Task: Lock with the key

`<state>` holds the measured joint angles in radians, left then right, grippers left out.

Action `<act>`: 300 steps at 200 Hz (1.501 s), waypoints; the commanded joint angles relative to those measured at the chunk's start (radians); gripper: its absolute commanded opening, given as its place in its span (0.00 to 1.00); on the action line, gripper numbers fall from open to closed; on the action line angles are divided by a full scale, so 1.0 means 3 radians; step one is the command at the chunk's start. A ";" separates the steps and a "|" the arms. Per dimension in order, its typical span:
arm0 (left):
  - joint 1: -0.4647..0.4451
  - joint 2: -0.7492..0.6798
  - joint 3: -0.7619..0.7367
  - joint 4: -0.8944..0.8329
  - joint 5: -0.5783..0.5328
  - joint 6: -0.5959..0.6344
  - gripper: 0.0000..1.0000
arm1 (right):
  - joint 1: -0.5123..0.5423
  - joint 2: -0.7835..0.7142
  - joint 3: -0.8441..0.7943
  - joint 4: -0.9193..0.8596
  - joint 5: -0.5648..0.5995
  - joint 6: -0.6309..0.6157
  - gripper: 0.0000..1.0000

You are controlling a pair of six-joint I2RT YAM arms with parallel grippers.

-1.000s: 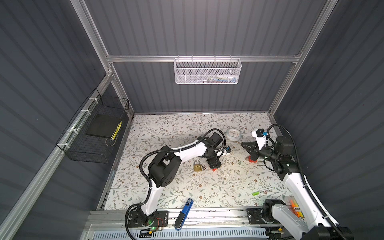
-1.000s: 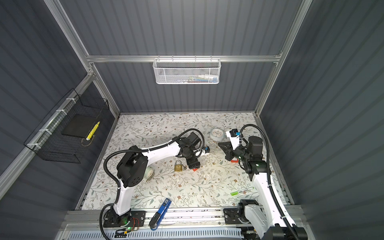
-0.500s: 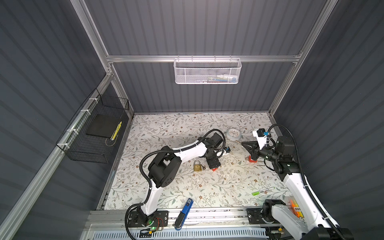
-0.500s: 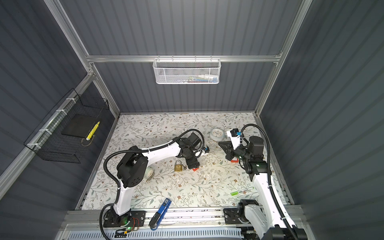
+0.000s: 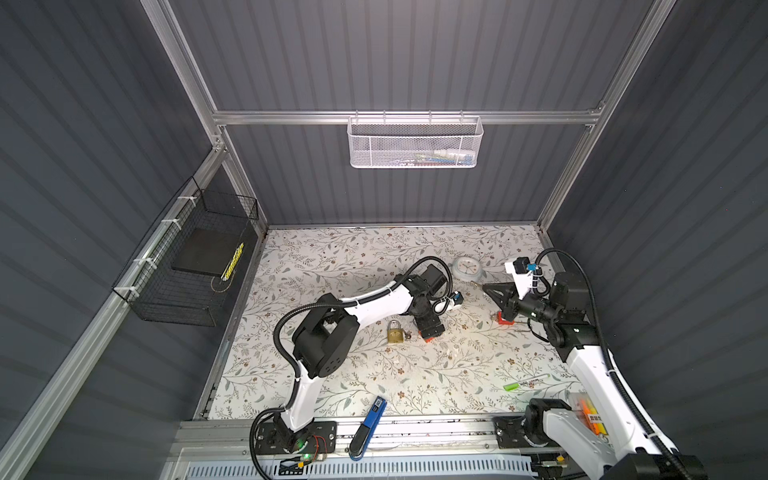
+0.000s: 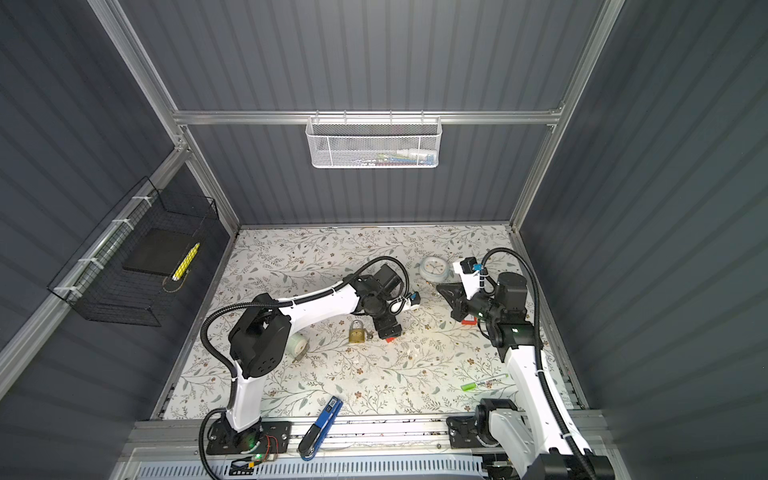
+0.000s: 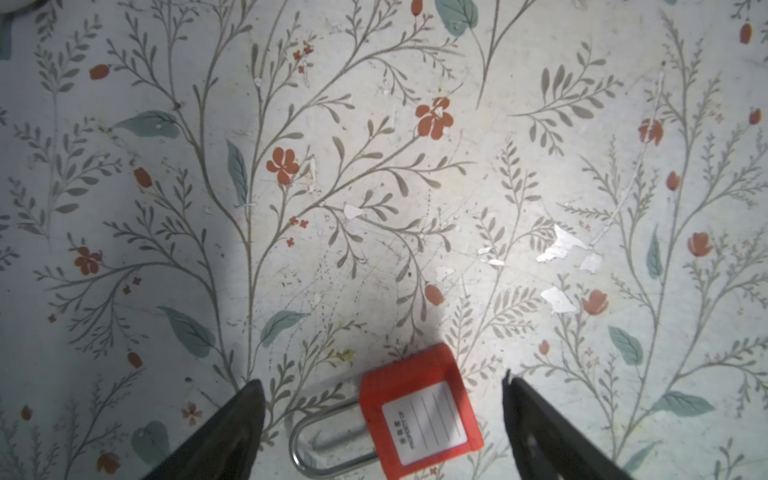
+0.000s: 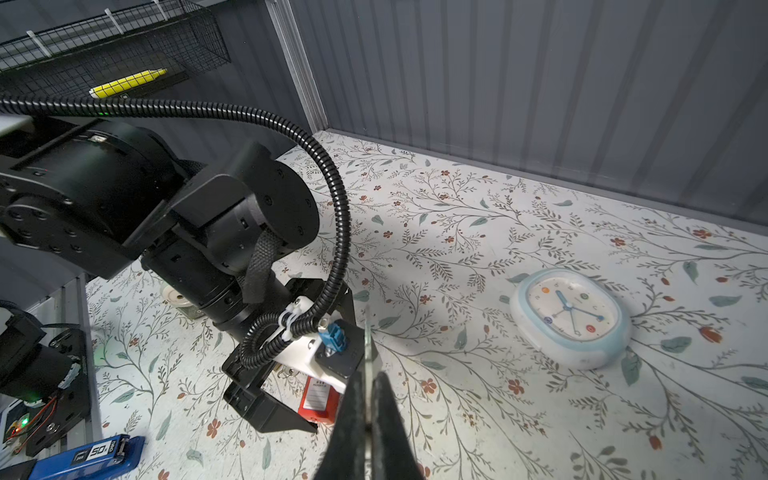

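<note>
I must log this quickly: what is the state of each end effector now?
Left end effector: open, astride the red padlock, not gripping it.
Right end effector: closed on the key.

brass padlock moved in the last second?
No. In a top view the brass padlock lies on the same patch of floral table, with the same offset from the clock.

The white-and-black left arm (image 5: 374,305) is stretching low toward the middle, its wrist bending so the black two-fingered left gripper (image 5: 430,330) is pointing straight down, its fingers (image 7: 232,424) standing wide apart and gripping nothing. The matching right arm (image 5: 590,365) is leaning forward, its black right gripper (image 8: 368,374) lying roughly level, aiming toward the left arm and pinching a thin silver metal key (image 8: 367,332).
</note>
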<state>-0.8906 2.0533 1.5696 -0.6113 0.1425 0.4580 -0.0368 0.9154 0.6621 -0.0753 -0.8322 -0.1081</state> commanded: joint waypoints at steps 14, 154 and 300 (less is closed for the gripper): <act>-0.0042 0.0013 -0.0003 -0.0141 -0.0062 -0.0030 0.91 | -0.0008 0.0007 -0.0033 0.0029 -0.0080 0.0034 0.00; -0.0063 0.0076 -0.0083 -0.0171 -0.0112 -0.0087 0.93 | -0.0008 0.0072 -0.0016 0.0046 -0.0145 0.0060 0.00; -0.0059 0.0142 -0.0010 -0.0506 -0.0624 -0.0011 0.93 | -0.0010 0.0116 0.0013 0.0042 -0.0167 0.0074 0.00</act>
<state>-0.9039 2.0769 1.5528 -0.7170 -0.0196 0.4480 -0.0368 0.9447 0.6609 -0.0750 -0.8650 -0.0898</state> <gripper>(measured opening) 0.930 0.048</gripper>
